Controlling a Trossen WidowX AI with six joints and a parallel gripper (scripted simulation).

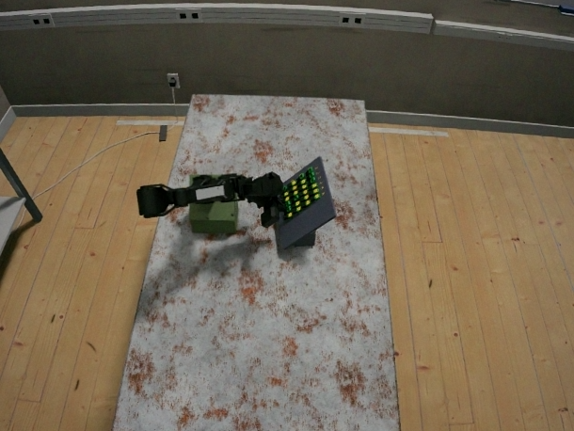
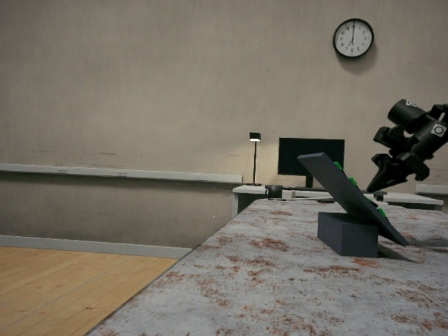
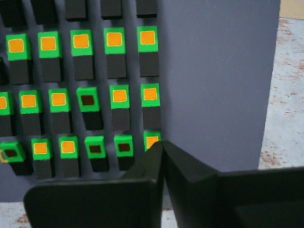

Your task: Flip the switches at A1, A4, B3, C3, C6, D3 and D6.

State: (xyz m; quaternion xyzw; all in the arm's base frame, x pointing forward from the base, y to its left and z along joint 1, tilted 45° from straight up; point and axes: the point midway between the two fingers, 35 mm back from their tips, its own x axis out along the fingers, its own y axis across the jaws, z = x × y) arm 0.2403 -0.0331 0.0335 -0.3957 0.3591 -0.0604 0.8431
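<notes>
The switch panel (image 1: 305,202) stands tilted on a dark block (image 2: 347,234) on the mottled worktop (image 1: 263,329), facing the arm. The pincer (image 3: 163,150) is pressed together with nothing in it, its tip just below the bottom-right switch (image 3: 152,139) seen by the wrist camera, whose lamp glows orange. In that bottom row two neighbouring lamps (image 3: 95,149) are dark; most others are lit. Whether the tip touches the switch cannot be told.
</notes>
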